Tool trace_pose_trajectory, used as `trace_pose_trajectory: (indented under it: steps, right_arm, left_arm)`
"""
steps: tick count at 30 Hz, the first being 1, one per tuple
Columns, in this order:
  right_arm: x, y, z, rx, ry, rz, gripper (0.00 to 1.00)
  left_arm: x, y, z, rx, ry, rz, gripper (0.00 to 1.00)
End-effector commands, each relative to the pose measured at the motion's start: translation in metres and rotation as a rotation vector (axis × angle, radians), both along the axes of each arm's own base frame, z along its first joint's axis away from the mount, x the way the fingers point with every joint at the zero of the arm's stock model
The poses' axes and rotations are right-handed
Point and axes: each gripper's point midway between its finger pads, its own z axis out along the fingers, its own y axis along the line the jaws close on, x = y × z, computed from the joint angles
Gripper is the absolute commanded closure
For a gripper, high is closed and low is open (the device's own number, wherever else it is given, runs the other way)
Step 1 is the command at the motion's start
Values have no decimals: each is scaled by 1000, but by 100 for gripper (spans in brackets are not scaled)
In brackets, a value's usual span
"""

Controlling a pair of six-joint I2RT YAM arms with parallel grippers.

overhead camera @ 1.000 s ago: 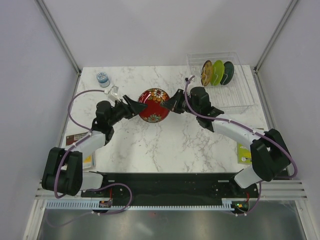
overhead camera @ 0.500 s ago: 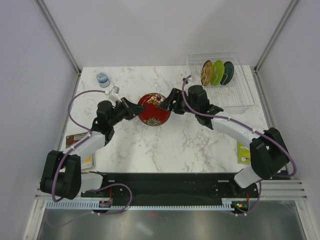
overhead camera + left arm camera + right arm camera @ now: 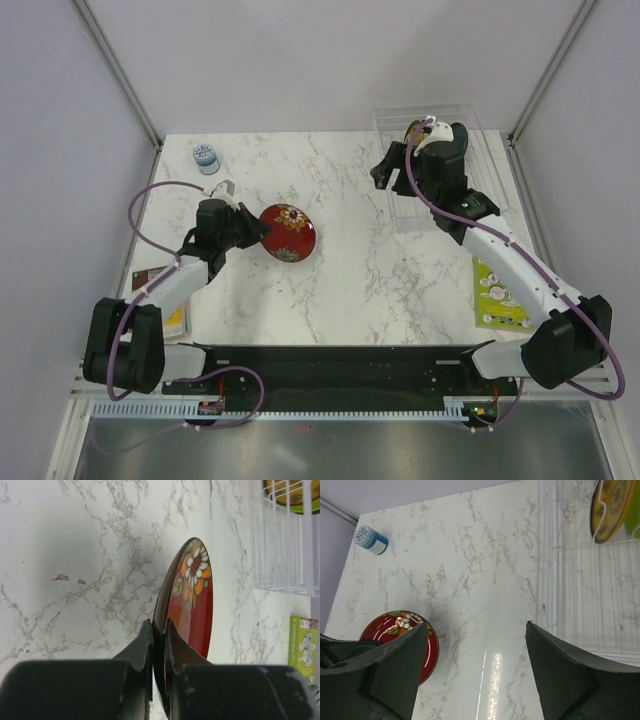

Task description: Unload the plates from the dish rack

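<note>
Gripping the red floral plate (image 3: 288, 232) alone now, my left gripper (image 3: 157, 627) pinches its rim with jaws almost closed. It sits left of centre over the marble table (image 3: 350, 280), nearer than a second ago, when both grippers held it mid-table. My right gripper (image 3: 476, 624) has let go, jaws spread wide and empty, and has swung to the far right by the dish rack (image 3: 570, 590). Its wrist view shows the amber plate (image 3: 612, 505) standing in the rack beside a lime-green sliver (image 3: 635, 520), both cut off by the frame. Overhead my own wrist partly hides them, but I can make out the teal one.
</note>
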Motion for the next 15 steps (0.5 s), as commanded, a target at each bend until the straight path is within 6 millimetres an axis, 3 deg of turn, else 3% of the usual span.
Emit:
trace_pose_trajectory:
  steps: [1, 7, 15]
  right_arm:
    - [-4, -31, -3, -89, 4, -71, 15]
    - [-7, -48, -11, -124, 23, -109, 14]
    - [-5, -63, -25, -167, 50, -151, 13]
  left_arm:
    - [20, 4, -2, 45, -19, 15, 98]
    - [22, 9, -32, 79, 48, 32, 98]
    - [23, 15, -51, 109, 97, 54, 98]
